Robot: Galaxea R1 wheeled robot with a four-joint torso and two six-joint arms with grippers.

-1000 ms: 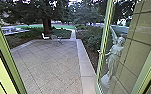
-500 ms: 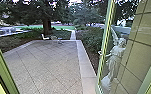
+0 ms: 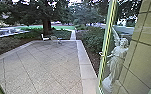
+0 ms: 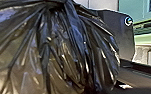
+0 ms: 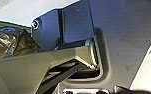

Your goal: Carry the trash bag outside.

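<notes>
The black trash bag [image 4: 63,50] shows large in the left wrist view, its shiny plastic gathered into folds that draw together near the top of that view. Part of the same bag [image 5: 11,42] is visible in the right wrist view, beyond the robot's own bar and dark plate. What grips the bag's gathered neck is hidden, and the state of either gripper cannot be made out.
Through the doorway lies a paved patio [image 3: 48,67] with a pale stone border [image 3: 87,70]. The glass door's green frame [image 3: 107,45] and a white winged statue [image 3: 117,57] stand at right. A white chair [image 3: 45,37] is far ahead, near a tree [image 3: 46,21].
The head camera has moved forward through the doorway; the left door frame has nearly left the view, and more of the patio shows at left.
</notes>
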